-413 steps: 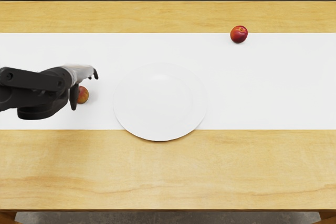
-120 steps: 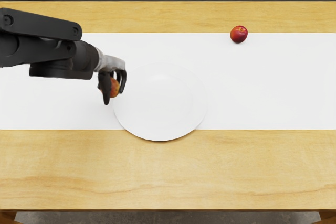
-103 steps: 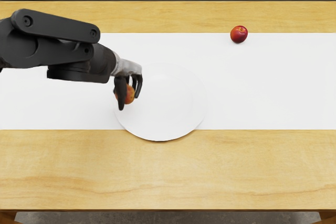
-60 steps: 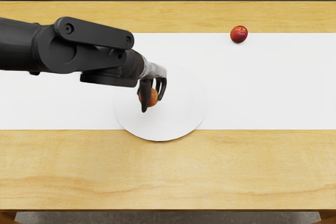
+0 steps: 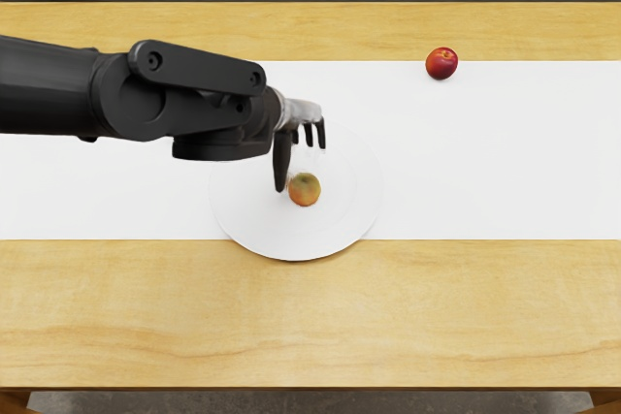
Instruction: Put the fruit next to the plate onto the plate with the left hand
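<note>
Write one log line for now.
left robot hand: open over plate | fruit: on plate, not held | red fruit: apart, on white cloth

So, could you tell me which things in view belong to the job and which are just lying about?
Part of the job:
white plate
yellow-red fruit, lying on that plate
left hand, open above it, holding nothing

Lying about:
red fruit, far right on the white runner
wooden table

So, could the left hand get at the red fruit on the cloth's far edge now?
Probably yes: the left hand is open, and only bare cloth lies between it and the red fruit, though it looks a stretch.
</note>
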Controlling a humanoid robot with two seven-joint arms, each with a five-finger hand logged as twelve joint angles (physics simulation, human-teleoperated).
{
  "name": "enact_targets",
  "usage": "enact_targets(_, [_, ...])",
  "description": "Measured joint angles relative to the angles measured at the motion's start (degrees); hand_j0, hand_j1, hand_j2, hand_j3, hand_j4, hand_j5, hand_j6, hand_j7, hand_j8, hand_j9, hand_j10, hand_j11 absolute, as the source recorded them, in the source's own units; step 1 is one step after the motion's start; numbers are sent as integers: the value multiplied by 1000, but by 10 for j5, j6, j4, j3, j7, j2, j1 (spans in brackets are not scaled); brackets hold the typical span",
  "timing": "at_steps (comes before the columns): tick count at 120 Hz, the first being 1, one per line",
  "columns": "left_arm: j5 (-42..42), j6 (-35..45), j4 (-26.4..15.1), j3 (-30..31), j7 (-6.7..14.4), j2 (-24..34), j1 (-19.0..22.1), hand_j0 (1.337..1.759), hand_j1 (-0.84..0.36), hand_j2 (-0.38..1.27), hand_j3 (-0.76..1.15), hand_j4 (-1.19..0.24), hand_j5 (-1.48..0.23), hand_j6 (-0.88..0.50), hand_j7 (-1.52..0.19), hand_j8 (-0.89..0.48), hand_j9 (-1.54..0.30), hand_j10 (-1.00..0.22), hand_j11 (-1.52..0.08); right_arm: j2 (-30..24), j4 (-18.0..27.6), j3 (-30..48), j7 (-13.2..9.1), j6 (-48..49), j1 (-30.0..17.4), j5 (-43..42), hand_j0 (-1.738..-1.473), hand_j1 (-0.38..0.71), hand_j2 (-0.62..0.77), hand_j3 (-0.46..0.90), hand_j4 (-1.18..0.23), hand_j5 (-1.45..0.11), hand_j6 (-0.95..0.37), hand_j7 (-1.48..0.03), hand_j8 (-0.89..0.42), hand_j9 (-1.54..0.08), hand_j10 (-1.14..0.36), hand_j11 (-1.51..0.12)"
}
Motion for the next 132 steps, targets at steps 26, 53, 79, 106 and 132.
enact_targets(26, [-30, -37, -7, -23, -3, 133, -2, 1658, 9, 70, 0, -298, -392, -275, -391, -277, -391, -300, -391, 0, 0, 0, 0, 0, 0, 0, -1658, -306, -7, 0, -35, -46, -36, -46, -36, -46, -35, -46])
enact_targets(53, [-127, -170, -34, -60, -73, 331, 6, 1658, 31, 58, 0, -270, -353, -263, -352, -264, -352, -271, -352, 0, 0, 0, 0, 0, 0, 0, -1658, -306, -7, 0, -36, -46, -36, -46, -36, -46, -36, -46])
enact_targets(79, [-242, -331, -56, -142, -101, 446, 125, 1658, 38, 54, 0, -261, -340, -259, -339, -259, -339, -261, -339, 0, 0, 0, 0, 0, 0, 0, -1658, -306, -7, 0, -36, -46, -36, -46, -36, -46, -36, -46])
enact_targets(106, [-261, -366, -59, -241, -103, 501, 241, 1658, 41, 52, 0, -257, -335, -256, -335, -256, -335, -257, -335, 0, 0, 0, 0, 0, 0, 0, -1658, -306, -7, 0, -35, -46, -35, -46, -35, -46, -35, -46])
enact_targets(132, [-262, -370, -55, -303, -104, 521, 295, 1658, 45, 52, 0, -254, -330, -253, -330, -253, -330, -254, -330, 0, 0, 0, 0, 0, 0, 0, -1658, -306, -7, 0, -35, -46, -35, -46, -35, -46, -35, -46])
